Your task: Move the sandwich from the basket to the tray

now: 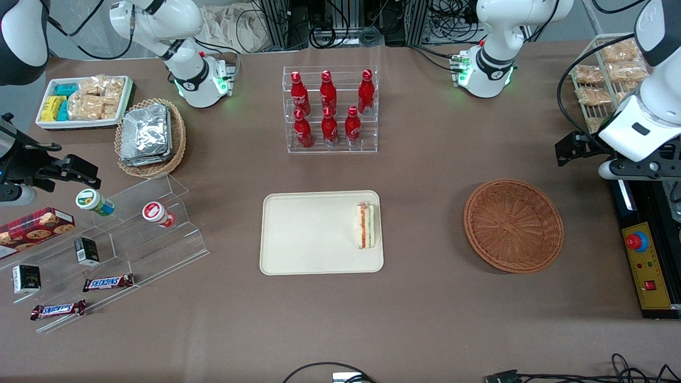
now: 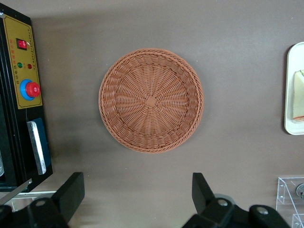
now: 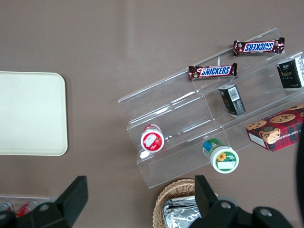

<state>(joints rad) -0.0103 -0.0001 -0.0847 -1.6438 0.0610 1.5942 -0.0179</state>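
Brown table (image 1: 425,175) (gripper (image 2: 137,183) agape, near basket (image 1: 513,226))

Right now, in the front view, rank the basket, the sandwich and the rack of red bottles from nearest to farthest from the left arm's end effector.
The open end effector is raised near the working arm's end of the table.
1. Basket: nearest, empty.
2. Sandwich: on the tray, at its edge nearest the basket.
3. Rack of red bottles: farthest.

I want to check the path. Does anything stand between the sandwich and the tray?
No. The sandwich already lies on the tray, the basket is empty, and the open claw is above the table beside the basket.
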